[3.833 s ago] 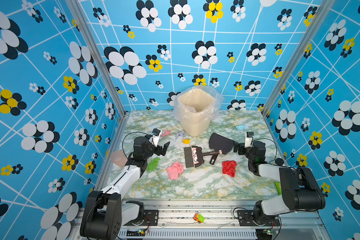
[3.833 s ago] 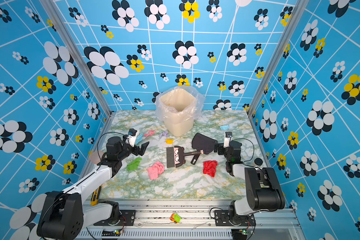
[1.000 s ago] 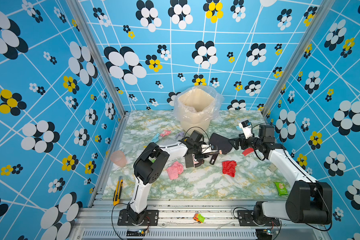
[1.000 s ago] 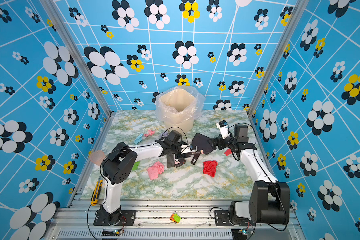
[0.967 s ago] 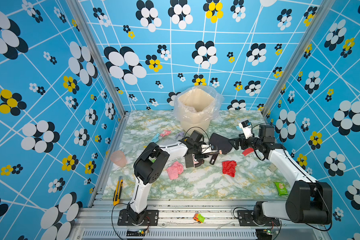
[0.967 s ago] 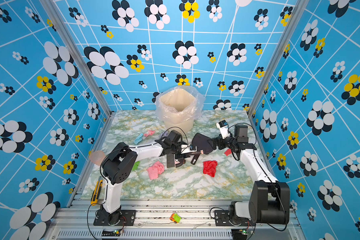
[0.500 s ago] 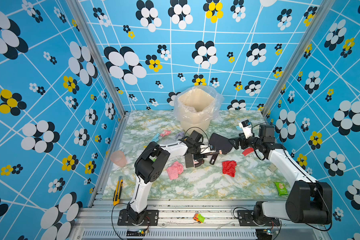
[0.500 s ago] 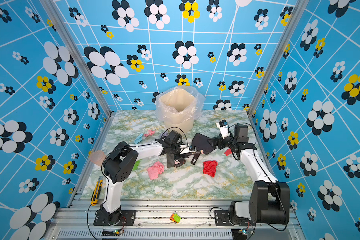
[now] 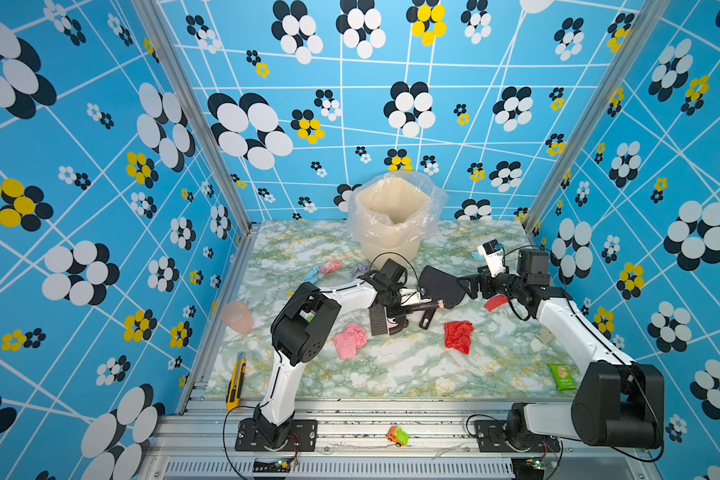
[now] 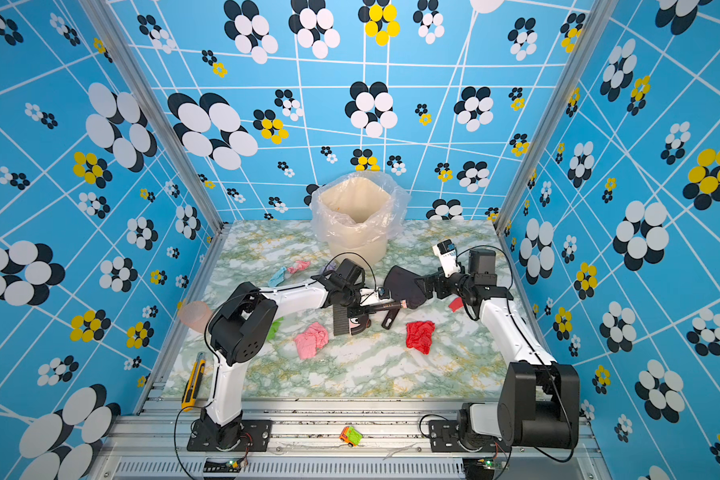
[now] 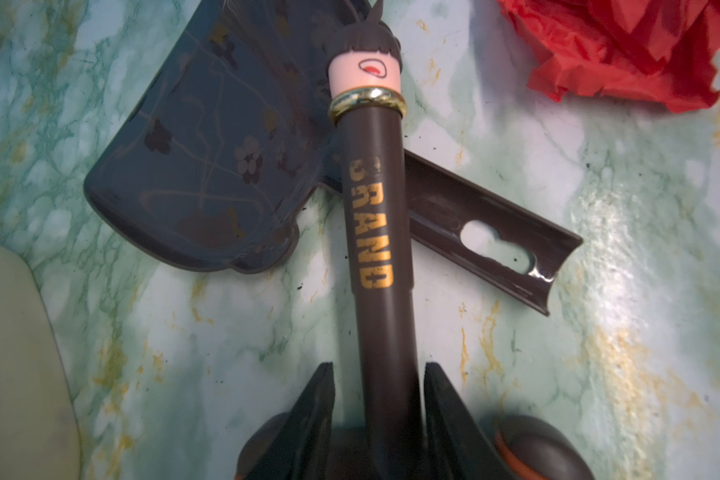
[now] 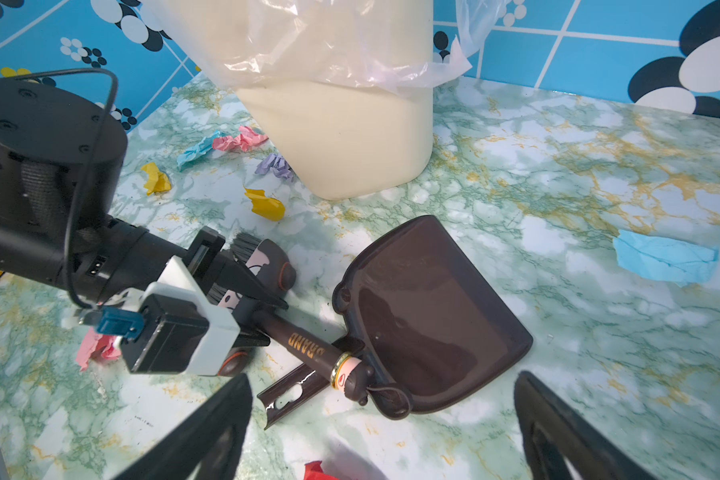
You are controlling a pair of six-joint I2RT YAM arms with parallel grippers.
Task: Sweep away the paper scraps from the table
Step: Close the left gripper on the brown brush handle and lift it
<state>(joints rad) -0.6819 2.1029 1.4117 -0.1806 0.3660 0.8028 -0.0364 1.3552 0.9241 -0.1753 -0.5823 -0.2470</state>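
Note:
On the marbled table a dark brush lies with its handle across the brown dustpan. My left gripper straddles that handle near the brush head, jaws narrow, a slim gap on each side. My right gripper hangs wide open high beside the dustpan's pan, holding nothing. Paper scraps lie around: a pink wad, a red wad, a red piece, yellow bits, lavender, pink and light blue.
A cream bin with a clear liner stands at the back centre. A pink cup and yellow utility knife sit by the left rail. A green snack packet lies front right; a toy car rests on the front rail.
The left arm has come in to the brush; the right arm has risen by the dustpan. Over the last second the left jaws have narrowed round the brush handle; the right arm has stayed still.

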